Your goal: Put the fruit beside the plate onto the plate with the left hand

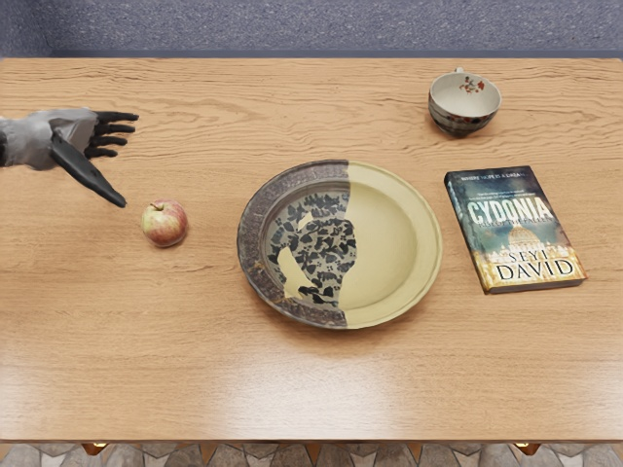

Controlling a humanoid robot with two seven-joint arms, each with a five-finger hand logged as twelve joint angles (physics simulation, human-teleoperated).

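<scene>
place: home dining area | evidence: wooden table [292, 107], plate [391, 243], teacup [464, 100], novel [514, 229] | floor: tiles [292, 455]

- Left hand [83, 146] hovering above table [146, 341], fingers spread, holding nothing.
- Apple [164, 222] near hand, left of plate [389, 243], apart.
- Teacup [464, 100] and book [513, 228] right of plate.

A wooden table [195, 370] is carrying four things. An apple [164, 223] is sitting left of centre, near a large plate [428, 243] that is lying in the middle. A book [514, 229] is lying face up just right of the plate, and a cup [464, 101] is standing behind the book.
</scene>
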